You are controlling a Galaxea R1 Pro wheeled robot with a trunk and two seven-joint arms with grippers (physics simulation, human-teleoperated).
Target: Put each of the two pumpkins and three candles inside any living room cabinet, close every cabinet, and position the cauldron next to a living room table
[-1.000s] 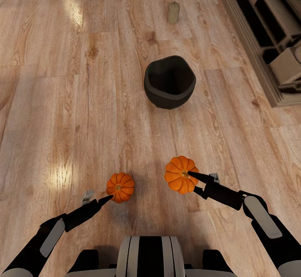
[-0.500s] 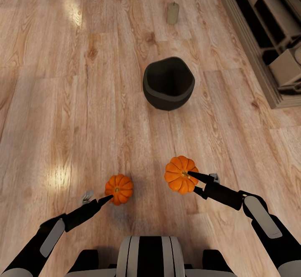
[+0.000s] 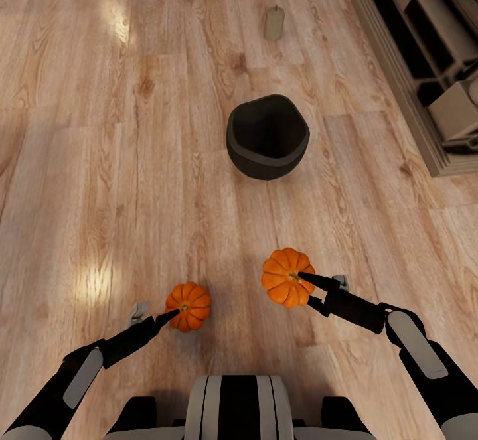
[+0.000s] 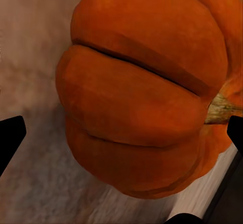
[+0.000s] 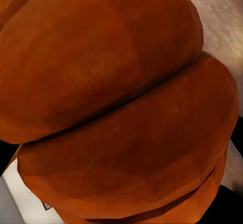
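Note:
Two orange pumpkins show in the head view. The right pumpkin (image 3: 285, 277) hangs above the floor with my right gripper (image 3: 307, 289) shut on it; its ribs press close in the right wrist view (image 5: 121, 102). The left pumpkin (image 3: 188, 306) sits on the wood floor, touching the tip of my left gripper (image 3: 170, 318). In the left wrist view that pumpkin (image 4: 147, 92) lies between the spread fingertips (image 4: 10, 138), gripper open. A black cauldron (image 3: 267, 136) stands ahead on the floor. One beige candle (image 3: 274, 23) stands upright beyond it.
A low pale unit (image 3: 425, 42) with open compartments runs along the right edge of the floor. Bare wood floor (image 3: 99, 161) stretches to the left and between the cauldron and the pumpkins.
The whole view has crept forward: cauldron, candle and left pumpkin slid toward me in the picture. The right pumpkin stayed fixed in the right gripper. Both arms kept their pose.

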